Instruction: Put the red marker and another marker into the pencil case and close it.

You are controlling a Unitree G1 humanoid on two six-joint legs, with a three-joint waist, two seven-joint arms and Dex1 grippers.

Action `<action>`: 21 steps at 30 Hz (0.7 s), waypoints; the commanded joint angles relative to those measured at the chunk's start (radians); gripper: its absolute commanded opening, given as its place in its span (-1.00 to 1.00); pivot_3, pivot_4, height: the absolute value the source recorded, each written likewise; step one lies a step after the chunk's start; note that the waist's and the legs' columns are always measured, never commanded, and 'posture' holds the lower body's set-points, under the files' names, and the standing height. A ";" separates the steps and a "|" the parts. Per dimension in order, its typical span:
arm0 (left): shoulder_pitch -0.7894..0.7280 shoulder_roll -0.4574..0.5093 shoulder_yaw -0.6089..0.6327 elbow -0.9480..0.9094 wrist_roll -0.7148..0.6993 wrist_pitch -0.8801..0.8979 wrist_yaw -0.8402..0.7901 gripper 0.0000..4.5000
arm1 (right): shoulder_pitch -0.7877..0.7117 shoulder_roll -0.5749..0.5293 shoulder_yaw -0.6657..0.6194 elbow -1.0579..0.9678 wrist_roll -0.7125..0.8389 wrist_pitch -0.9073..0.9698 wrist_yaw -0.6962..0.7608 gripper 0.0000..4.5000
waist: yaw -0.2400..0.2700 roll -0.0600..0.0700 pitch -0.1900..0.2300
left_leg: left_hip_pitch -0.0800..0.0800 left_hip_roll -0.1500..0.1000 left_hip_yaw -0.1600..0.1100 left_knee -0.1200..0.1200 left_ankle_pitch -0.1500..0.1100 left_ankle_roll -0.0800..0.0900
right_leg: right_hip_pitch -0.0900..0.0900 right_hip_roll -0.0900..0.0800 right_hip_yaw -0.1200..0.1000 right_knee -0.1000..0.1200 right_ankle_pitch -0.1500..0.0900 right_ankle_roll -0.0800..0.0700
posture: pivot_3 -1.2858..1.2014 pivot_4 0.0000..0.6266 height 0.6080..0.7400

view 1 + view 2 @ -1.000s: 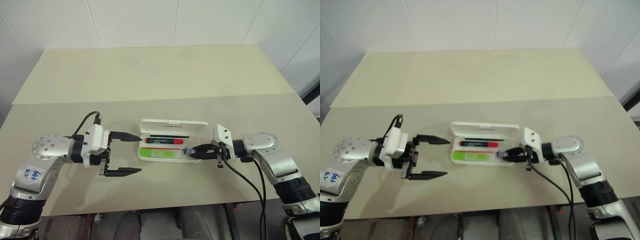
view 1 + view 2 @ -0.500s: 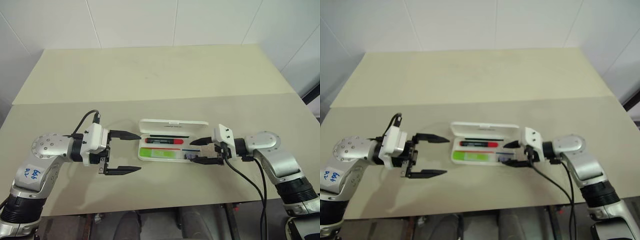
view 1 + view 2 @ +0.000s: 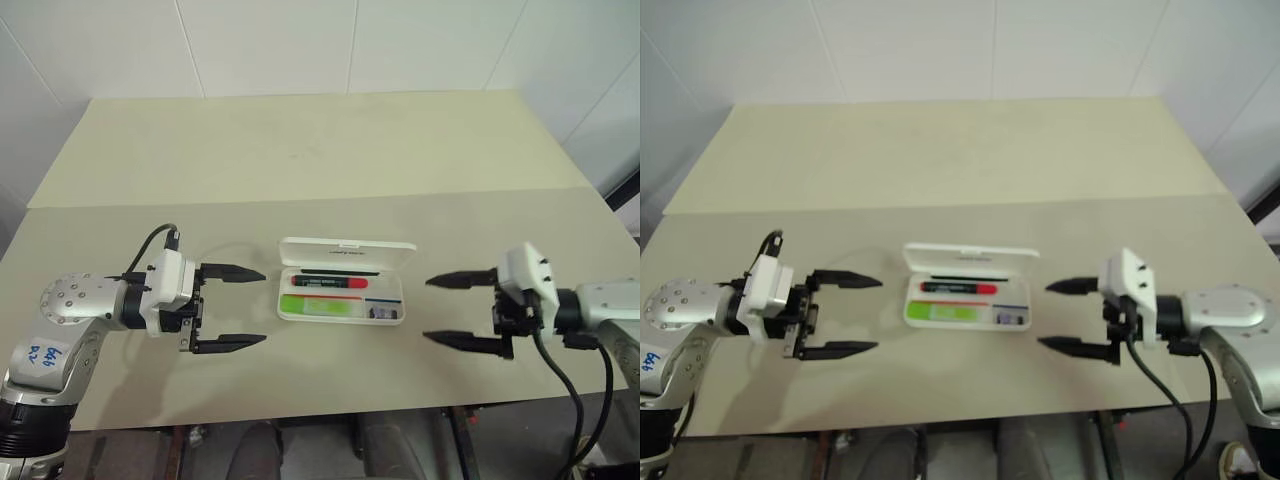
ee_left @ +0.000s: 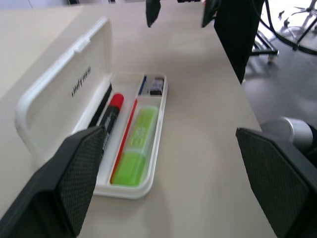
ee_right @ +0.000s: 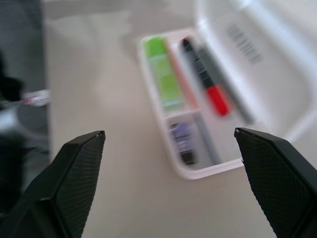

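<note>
Lying open at the centre of the frame on the beige table [image 3: 300,160], the pencil case [image 3: 345,250] is flat white plastic with its lid tilted back. Inside, the red marker [image 3: 326,282], black-barrelled with a red end, fills the rear slot; the lime-green highlighter [image 3: 318,306] lies in front, a small grey-purple bit [image 3: 381,312] at its right. Left gripper [image 3: 252,307] and right gripper [image 3: 440,310] flank the case, both spread wide, grasping nothing.

Both markers [image 3: 327,282] inside open case [image 3: 343,283]
</note>
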State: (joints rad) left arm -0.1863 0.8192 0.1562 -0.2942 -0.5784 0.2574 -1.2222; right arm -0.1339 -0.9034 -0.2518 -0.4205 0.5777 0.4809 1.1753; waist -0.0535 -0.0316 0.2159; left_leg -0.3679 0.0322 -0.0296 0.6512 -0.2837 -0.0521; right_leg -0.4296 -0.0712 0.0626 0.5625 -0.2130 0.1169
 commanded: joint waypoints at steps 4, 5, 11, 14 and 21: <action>-0.072 -0.034 0.025 0.050 -0.041 0.012 0.024 1.00 | 0.006 0.026 -0.011 -0.010 -0.020 -0.116 -0.019 0.98 | -0.002 0.000 0.000 | -0.001 0.000 0.000 -0.001 0.000 0.000 | 0.001 0.000 0.000 -0.004 0.002 0.001 | 0.03 -0.52 1.00; -0.075 -0.035 0.024 0.053 -0.045 0.012 0.019 1.00 | 0.008 0.029 -0.003 -0.008 -0.023 -0.127 -0.016 0.98 | -0.001 0.000 0.000 | -0.001 0.000 0.001 -0.002 0.000 0.000 | 0.001 0.000 0.000 -0.004 0.001 0.001 | 0.03 -0.52 1.00; -0.067 -0.024 0.043 0.077 -0.055 0.009 -0.006 0.14 | -0.014 0.048 0.028 0.008 -0.027 -0.159 -0.025 1.00 | 0.001 0.000 0.000 | -0.001 0.000 0.000 -0.003 0.000 0.000 | 0.000 0.000 0.000 -0.002 -0.001 0.001 | 0.03 -0.52 1.00; -0.062 -0.020 0.049 0.086 -0.045 0.008 -0.008 -0.34 | -0.043 0.065 0.047 0.029 -0.030 -0.170 -0.039 1.00 | 0.000 0.000 0.000 | -0.001 0.000 0.000 -0.002 0.000 0.000 | 0.000 0.000 0.000 -0.002 0.000 0.001 | 0.03 -0.52 1.00; -0.112 -0.063 0.063 0.150 -0.004 -0.016 0.090 -0.98 | -0.064 0.072 0.078 0.068 -0.062 -0.201 -0.050 1.00 | 0.001 0.000 0.000 | -0.001 0.000 0.000 -0.002 0.000 0.000 | 0.000 0.000 0.000 -0.003 0.000 0.001 | 0.03 -0.52 1.00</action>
State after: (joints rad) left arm -0.2701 0.7723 0.1863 -0.1568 -0.5951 0.2617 -1.1819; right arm -0.1852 -0.8367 -0.1665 -0.3504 0.5254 0.3046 1.1329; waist -0.0528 -0.0315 0.2159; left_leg -0.3688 0.0321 -0.0293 0.6492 -0.2838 -0.0522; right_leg -0.4293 -0.0716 0.0628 0.5600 -0.2125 0.1177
